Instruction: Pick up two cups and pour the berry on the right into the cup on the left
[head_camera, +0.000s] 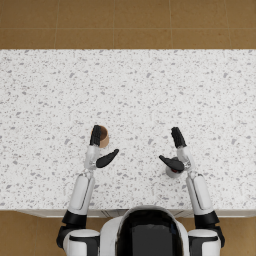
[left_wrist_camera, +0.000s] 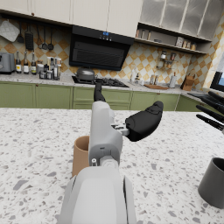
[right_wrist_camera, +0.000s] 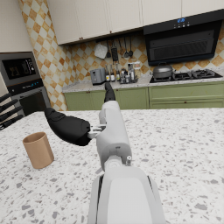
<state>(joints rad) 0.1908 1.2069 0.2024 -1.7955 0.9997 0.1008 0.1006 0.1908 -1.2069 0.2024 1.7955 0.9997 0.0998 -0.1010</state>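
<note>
Brown cup (head_camera: 103, 136) stands upright on the speckled counter (head_camera: 50, 100) just beside my left hand (head_camera: 100, 148); dark grey cup (head_camera: 173, 172) stands beside my right hand (head_camera: 175, 150); both hands spread, holding nothing

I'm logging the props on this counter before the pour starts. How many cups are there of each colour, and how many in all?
Brown cup: 1, beside the left robot hand.
Dark grey cup: 1, mostly hidden under the right robot hand in the head view.
Total: 2 cups. Neither is held yet.
</note>
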